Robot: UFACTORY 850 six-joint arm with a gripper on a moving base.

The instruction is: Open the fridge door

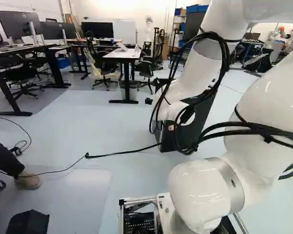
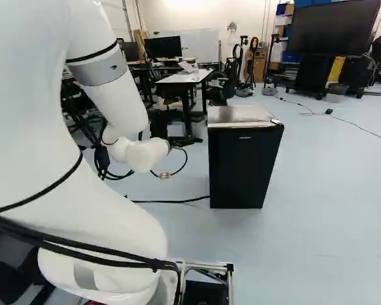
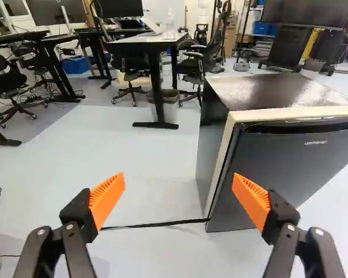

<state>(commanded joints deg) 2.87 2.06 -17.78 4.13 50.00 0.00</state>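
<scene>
My gripper (image 2: 176,138) extends from the wrist left of the fridge in the right base view, its fingertips hard to make out there. In the wrist view the gripper (image 3: 178,200) is open, with bare floor between its orange pads. One finger overlaps the lower side edge of the dark fridge door (image 3: 278,174); contact cannot be told. The door appears closed against its pale frame, with a dark recess (image 3: 301,126) along its top. The small black fridge (image 2: 241,166) stands upright on the floor; in the left base view the arm partly covers the fridge (image 1: 203,114).
A black cable (image 3: 156,224) runs along the floor to the fridge's base. Beyond stand a white-topped table (image 3: 148,39) and office chairs. A large screen (image 2: 333,27) stands behind the fridge. A person's shoe (image 1: 28,180) is at the left of the left base view.
</scene>
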